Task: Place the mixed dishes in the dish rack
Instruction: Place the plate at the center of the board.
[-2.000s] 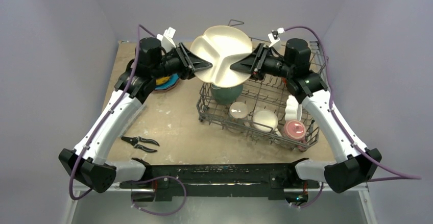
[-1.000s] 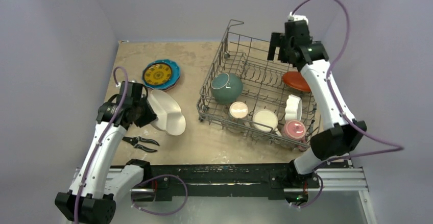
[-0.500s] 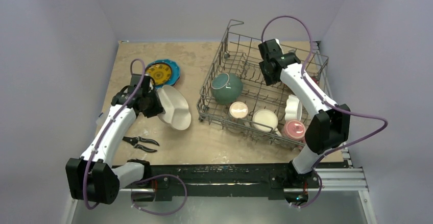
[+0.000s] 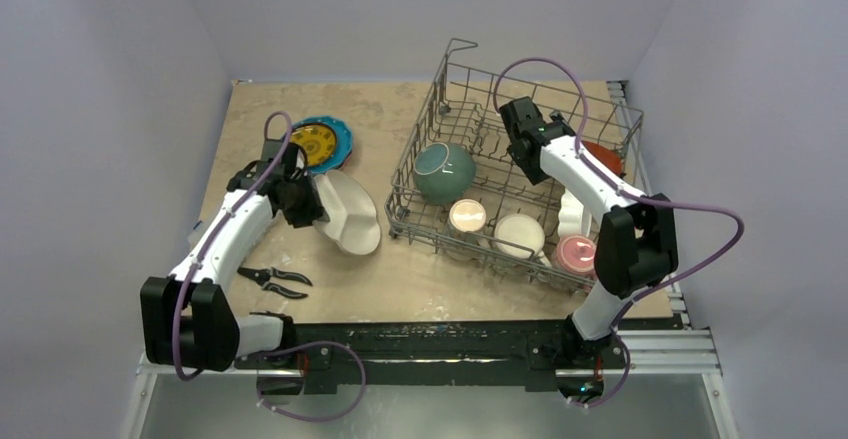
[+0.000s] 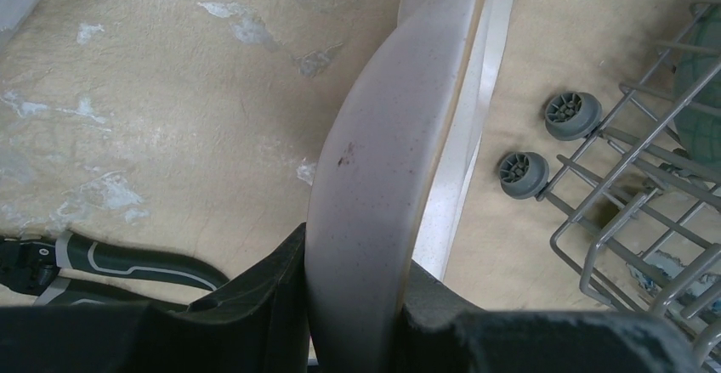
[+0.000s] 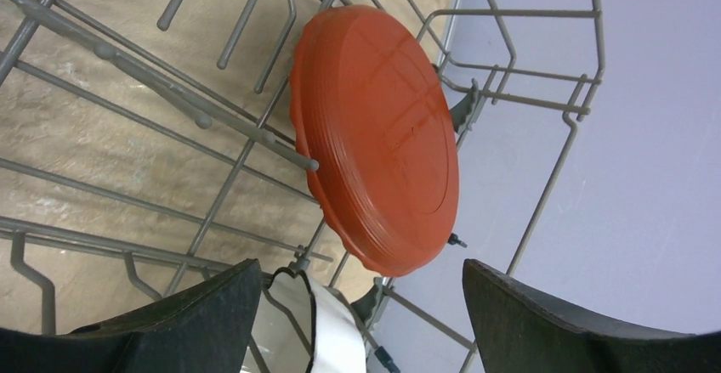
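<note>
We see left claw [image 5: 353, 305] clamped on one white plate [image 5: 383, 161], plate tilted just left of rack [image 4: 497, 171], right claw [image 6: 361, 271] wide open, empty, facing one orange plate [image 6: 374, 135] at rack's far right, rack also holds one teal bowl [image 4: 444, 171], three mugs [image 4: 577, 254], one small bowl [image 4: 520, 232], one pliers [image 4: 275, 279] near left

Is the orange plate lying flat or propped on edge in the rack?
Propped on edge: the orange plate leans against the dish rack tines near a corner, underside showing.
</note>
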Robot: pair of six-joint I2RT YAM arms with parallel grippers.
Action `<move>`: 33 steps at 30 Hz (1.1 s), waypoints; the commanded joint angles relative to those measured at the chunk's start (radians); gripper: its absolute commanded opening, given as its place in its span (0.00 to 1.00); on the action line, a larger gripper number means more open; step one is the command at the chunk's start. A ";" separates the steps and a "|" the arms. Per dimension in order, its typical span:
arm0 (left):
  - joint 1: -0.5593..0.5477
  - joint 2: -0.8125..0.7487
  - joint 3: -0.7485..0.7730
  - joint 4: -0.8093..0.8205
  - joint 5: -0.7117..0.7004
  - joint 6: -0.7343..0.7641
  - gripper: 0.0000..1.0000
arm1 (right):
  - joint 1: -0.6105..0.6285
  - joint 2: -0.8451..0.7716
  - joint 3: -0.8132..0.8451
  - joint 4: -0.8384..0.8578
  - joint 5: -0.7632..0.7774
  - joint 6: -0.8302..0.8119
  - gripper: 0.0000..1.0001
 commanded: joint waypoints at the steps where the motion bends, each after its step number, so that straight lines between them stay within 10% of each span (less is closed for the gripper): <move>1: 0.022 0.039 0.056 0.022 -0.034 0.029 0.00 | -0.002 0.008 -0.016 0.114 0.075 -0.097 0.85; 11: 0.035 0.112 0.084 -0.085 -0.061 0.010 0.09 | -0.033 0.020 0.036 0.157 0.136 -0.158 0.62; 33: 0.038 0.064 0.080 -0.169 -0.077 -0.005 0.57 | -0.103 0.043 -0.046 0.222 0.056 -0.151 0.72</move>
